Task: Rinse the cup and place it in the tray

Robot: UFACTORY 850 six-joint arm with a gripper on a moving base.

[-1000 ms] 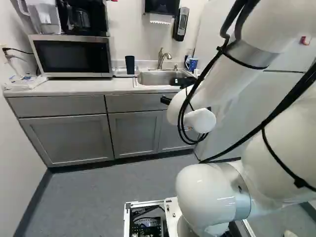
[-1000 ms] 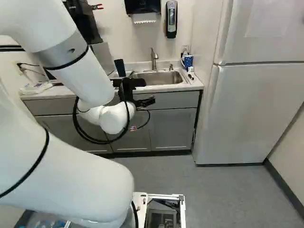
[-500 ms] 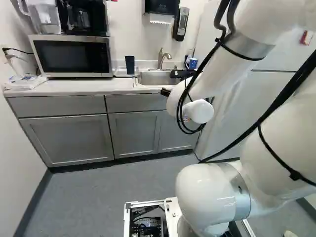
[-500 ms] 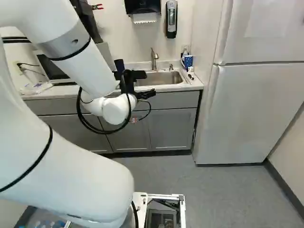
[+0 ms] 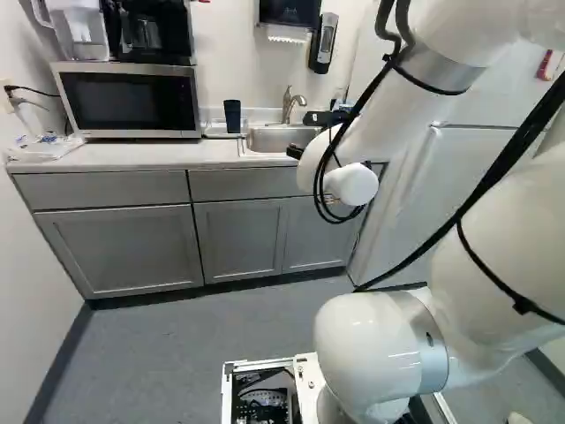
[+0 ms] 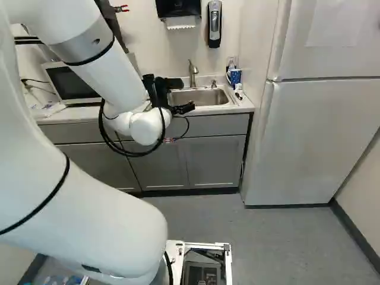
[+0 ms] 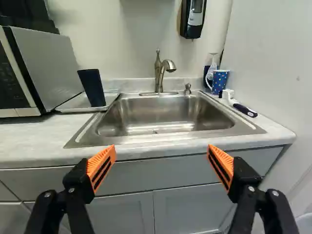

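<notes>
Dark cup [image 7: 92, 87], wrist view: it stands upright, mouth up, on the tray [image 7: 73, 108] between microwave and sink [image 7: 165, 117]. Likely put there to drain, or parked close to the basin for rinsing; can't tell if it's washed or wet. Gripper [image 7: 161, 147] fully spread, nothing held, fingers wide apart in front of the counter [image 7: 39, 136] edge, level-ish, probably kept wide so a cup fits between the pads. No water seen at the faucet [image 7: 161, 73]. Dotted mug [image 7: 220, 80] beyond the sink's other end, against the wall with a spray bottle [image 7: 213, 63] behind, probably stored with the cleaning stuff; brush [image 7: 245, 110] lies near it. If the dark cup is the target, next move calls for swinging over to the tray side; risk: tipping it, or a finger knocking the microwave. Inside of both drinking vessels not visible.

Left base view: same cup on its tray beside the microwave [image 5: 131, 101], which has a pitcher [image 5: 81, 28] and coffee maker [image 5: 143, 31] on top. Fill of either unclear.

Right base view: arm [image 6: 113, 77] reaches to the counter's front; cup can't be picked out behind the black wrist parts. Dotted mug at the sink's fridge [image 6: 314, 142] side, contents unknown.
</notes>
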